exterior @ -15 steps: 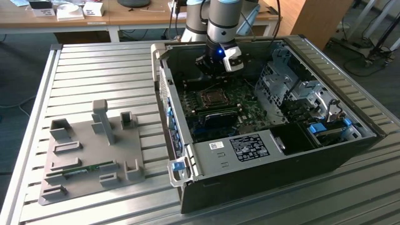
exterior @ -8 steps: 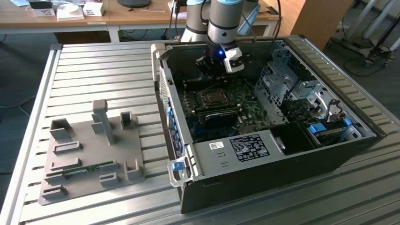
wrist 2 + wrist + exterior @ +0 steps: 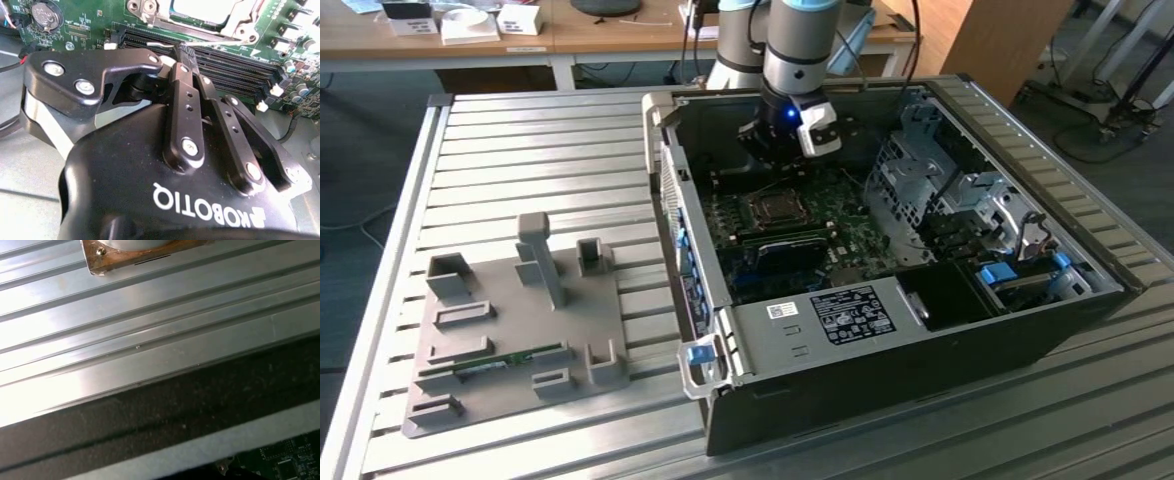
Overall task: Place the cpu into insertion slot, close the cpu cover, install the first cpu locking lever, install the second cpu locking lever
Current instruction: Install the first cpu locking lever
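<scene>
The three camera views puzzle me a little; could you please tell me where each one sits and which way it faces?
Exterior view: off the arm, above, looking down on the open computer case, ribbed metal table and the arm with its tool.
Second wrist view: on the arm, looking along the tool at the green circuit board and insertion slot.
First wrist view: on the arm, facing the table and case edge.
Shared: circuit board, table.
</scene>
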